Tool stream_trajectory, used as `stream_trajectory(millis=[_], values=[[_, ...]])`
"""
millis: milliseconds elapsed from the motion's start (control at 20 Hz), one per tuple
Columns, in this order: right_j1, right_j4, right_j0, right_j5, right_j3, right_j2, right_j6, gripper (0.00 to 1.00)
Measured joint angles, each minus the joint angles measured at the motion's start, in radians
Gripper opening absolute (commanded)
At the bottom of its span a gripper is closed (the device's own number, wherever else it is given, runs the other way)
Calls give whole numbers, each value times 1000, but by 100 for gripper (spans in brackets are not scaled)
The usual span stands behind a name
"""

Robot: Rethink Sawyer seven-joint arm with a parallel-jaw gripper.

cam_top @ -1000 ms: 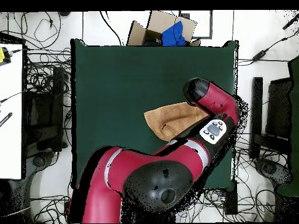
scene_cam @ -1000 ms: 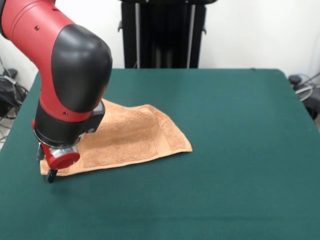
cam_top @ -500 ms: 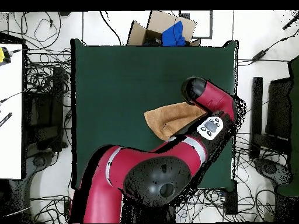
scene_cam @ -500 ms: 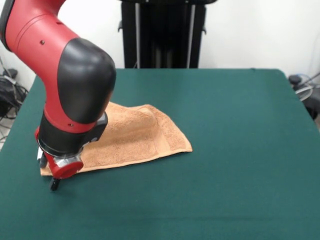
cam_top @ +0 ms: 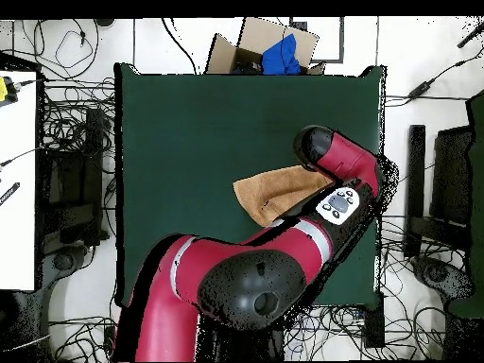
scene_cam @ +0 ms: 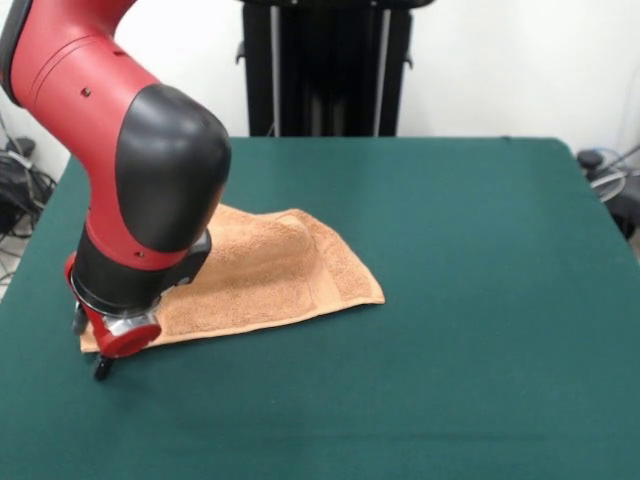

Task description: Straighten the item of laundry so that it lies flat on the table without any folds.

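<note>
A brown cardboard box (cam_top: 248, 44) sat on the floor just past one edge of the counter, and something blue (cam_top: 283, 55) lay in it. Lots of black cables (cam_top: 71, 142) were tangled over the white floor (cam_top: 402, 57) on both sides. A white desk (cam_top: 17, 180) stood at one side. A tall black stand (scene_cam: 325, 68) stood before a white wall (scene_cam: 520, 65).

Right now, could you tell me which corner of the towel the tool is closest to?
In the front view, the tool is at the towel's near-left corner. The near-right corner lies far off to the right, uncovered; the arm hides the far-left one.
</note>
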Motion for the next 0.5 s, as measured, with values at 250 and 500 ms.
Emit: stream_trajectory(millis=[250, 500], values=[[1, 0, 0, 2, 0, -14, 0, 100], [0, 0, -2, 30, 0, -17, 0, 100]])
